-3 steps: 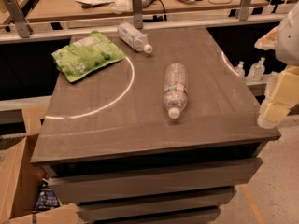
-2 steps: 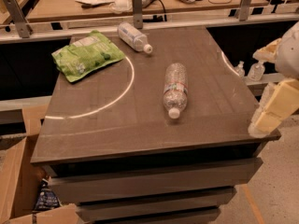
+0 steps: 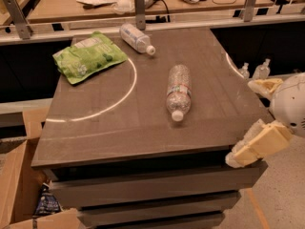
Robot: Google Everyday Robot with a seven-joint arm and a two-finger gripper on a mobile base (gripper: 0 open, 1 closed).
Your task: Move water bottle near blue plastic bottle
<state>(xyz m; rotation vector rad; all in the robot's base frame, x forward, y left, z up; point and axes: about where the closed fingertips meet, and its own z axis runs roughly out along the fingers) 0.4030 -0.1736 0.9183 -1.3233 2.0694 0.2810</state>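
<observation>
The water bottle (image 3: 178, 90), clear and ribbed with a white cap and a thin red-green label band, lies on its side in the middle of the table, cap toward the front edge. The blue plastic bottle (image 3: 136, 38), smooth and pale with a white cap, lies on its side at the back of the table. My gripper (image 3: 261, 128) hangs off the table's front right corner, well right of the water bottle, with one padded finger (image 3: 257, 144) low and another (image 3: 264, 86) higher.
A green snack bag (image 3: 89, 57) lies at the back left of the grey table (image 3: 119, 128). A cardboard box (image 3: 19, 185) stands on the floor at the left. Small bottles (image 3: 255, 70) stand beyond the right edge. A cluttered bench runs behind.
My gripper has moved down and left, toward the table's front right corner. The bottles and the bag have not moved.
</observation>
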